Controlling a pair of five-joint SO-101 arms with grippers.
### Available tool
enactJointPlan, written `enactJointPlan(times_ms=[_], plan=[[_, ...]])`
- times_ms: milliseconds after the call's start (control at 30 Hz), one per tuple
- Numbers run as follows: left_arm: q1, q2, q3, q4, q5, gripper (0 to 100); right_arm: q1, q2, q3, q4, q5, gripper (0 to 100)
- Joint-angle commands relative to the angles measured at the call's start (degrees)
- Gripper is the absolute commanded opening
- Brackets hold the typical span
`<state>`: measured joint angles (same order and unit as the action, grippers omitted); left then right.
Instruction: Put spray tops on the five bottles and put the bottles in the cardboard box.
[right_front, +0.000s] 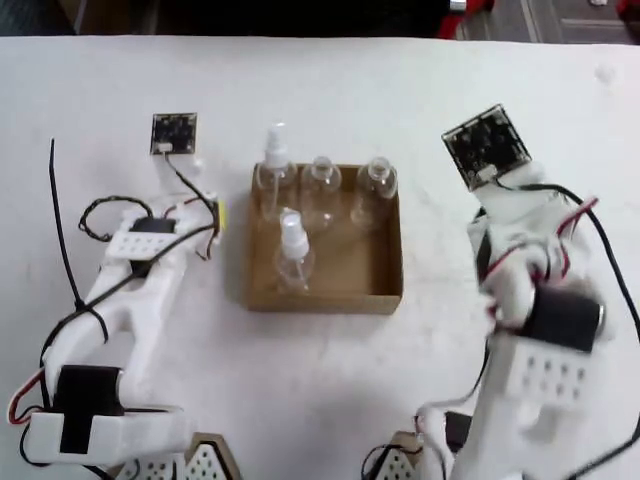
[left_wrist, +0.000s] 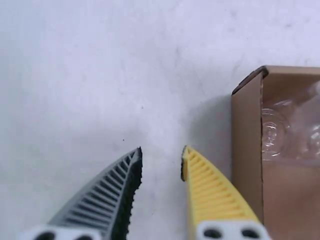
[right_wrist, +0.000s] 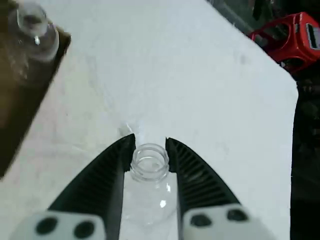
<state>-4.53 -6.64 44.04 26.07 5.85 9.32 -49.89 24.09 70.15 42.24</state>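
R end effector (right_wrist: 150, 140) clamps bottle (right_wrist: 149, 169) neck; L end effector (left_wrist: 162, 151) open beside box (left_wrist: 247, 145).

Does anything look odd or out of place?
In the cardboard box, two back-row bottles have bare necks while the other two wear spray tops. The fifth bottle, between the right fingers, is bare too.

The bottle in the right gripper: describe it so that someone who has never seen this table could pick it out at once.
On the white table, a cardboard box holds four bottles. Outside the box, the right gripper clasps a clear bottle by its neck. It alone is out of the box, and its neck is open, with no spray top.
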Motion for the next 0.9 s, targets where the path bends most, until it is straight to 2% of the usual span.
enactJointPlan(times_ms=[0,200,333,433,633,867], plan=[[0.7,-1.2,-0.4,-1.1,-0.8,12,-5.6,-12.2,-0.2,-2.6,-8.7,1.6],[0.7,-1.2,-0.4,-1.1,-0.8,12,-13.3,-23.3,2.7,-5.2,-23.4,1.6],[0.7,-1.2,-0.4,-1.1,-0.8,12,-18.1,-26.5,13.4,-14.9,-31.6,1.6],[0.7,-1.2,-0.4,-1.1,-0.8,12,-18.5,-28.7,23.0,-24.7,-36.7,1.6],[0.7,-1.2,-0.4,-1.4,-0.8,12,-19.3,-37.0,38.2,-39.1,-39.9,1.5],[0.7,-1.2,-0.4,-1.5,-0.8,12,-21.9,-43.9,51.6,-46.4,-39.8,1.5]])
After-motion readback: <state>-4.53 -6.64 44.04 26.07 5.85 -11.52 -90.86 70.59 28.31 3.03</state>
